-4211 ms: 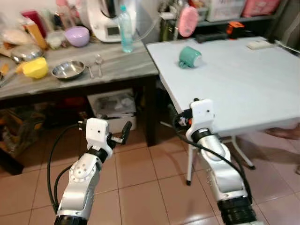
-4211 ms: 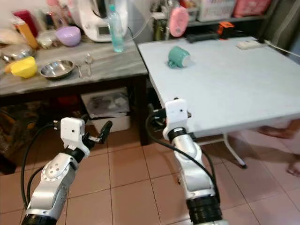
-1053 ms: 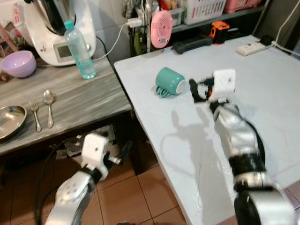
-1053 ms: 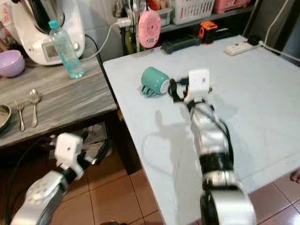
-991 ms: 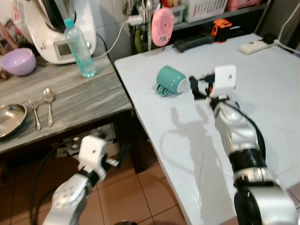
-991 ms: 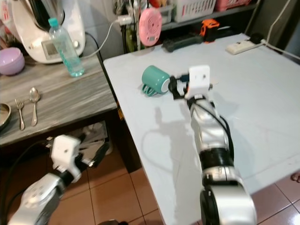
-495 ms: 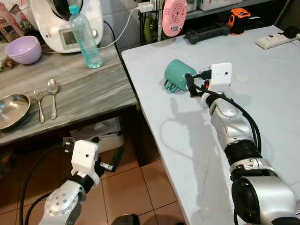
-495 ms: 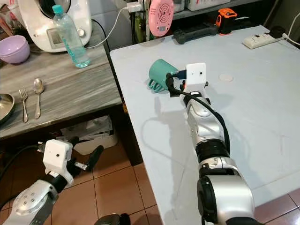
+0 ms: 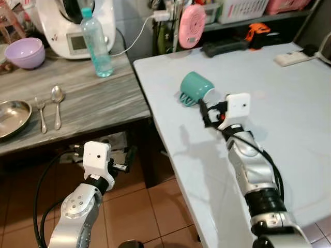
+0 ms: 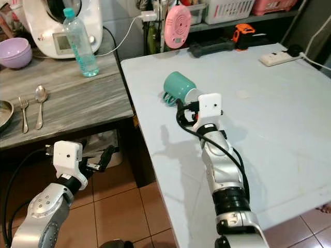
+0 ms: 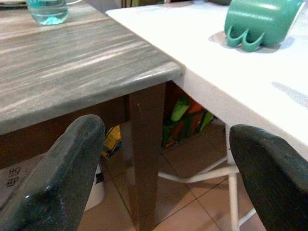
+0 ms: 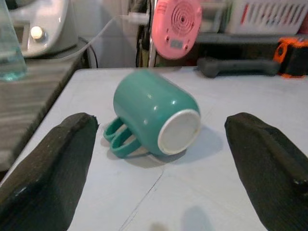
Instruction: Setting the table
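The big white table (image 9: 289, 134) holds a green mug (image 9: 195, 88) lying on its side just in front of the right claw (image 12: 159, 159), whose fingers are spread wide and not touching it, while the left claw (image 11: 163, 187) hangs open low beside the grey wooden counter (image 9: 93, 103).

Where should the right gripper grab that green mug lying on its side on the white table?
Grip the green mug across its round body, coming straight on from its white base, which faces the open right gripper. The double-loop handle rests on the white table and looks awkward to pinch.
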Motion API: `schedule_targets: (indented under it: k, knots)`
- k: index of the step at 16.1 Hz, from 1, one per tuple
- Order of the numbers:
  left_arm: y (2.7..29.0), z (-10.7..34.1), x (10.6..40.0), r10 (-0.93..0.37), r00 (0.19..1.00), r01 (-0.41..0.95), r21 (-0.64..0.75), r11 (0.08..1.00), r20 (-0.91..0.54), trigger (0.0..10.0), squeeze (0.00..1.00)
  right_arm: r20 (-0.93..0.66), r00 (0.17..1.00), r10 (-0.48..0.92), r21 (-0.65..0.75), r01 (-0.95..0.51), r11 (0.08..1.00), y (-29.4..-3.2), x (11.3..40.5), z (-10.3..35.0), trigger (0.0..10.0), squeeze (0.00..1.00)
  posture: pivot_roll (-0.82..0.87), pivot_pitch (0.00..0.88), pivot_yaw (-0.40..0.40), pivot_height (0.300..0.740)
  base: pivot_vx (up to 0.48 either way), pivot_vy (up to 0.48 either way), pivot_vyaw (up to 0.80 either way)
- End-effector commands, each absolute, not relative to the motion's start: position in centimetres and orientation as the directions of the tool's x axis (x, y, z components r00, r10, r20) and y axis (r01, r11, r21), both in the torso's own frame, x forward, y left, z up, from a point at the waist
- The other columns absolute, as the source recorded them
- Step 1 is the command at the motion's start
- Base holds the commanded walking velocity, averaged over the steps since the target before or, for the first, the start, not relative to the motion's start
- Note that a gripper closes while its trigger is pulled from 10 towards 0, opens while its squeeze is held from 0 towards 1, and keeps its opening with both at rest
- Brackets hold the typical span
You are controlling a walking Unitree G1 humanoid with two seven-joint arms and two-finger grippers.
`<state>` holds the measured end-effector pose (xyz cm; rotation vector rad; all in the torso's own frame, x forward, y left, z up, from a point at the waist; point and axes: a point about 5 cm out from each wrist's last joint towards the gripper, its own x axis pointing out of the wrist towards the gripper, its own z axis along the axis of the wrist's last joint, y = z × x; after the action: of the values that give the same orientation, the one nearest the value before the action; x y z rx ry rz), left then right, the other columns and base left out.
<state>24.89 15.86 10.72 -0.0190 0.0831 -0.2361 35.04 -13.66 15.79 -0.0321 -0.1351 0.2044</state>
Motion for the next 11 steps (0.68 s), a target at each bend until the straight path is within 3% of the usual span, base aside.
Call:
schedule_targets:
  k: [1,11]
  knots:
    - [16.3,10.5,25.0,-0.209,0.974,0.206,-0.036,0.978,-0.084,10.0,0.0,0.135,0.968,0.211,-0.048,-0.206,0.977,-13.5,34.5,15.9,10.0,0.0,0.09,0.0,-0.011,0.74,0.0,0.0,-0.66]
    - [15.6,10.7,26.7,-0.222,0.975,0.222,-0.008,0.975,-0.029,10.0,0.0,0.098,0.98,0.174,-0.04,-0.171,0.984,-14.1,32.1,15.7,10.0,0.0,0.05,0.0,0.009,0.74,0.0,0.0,-0.75]
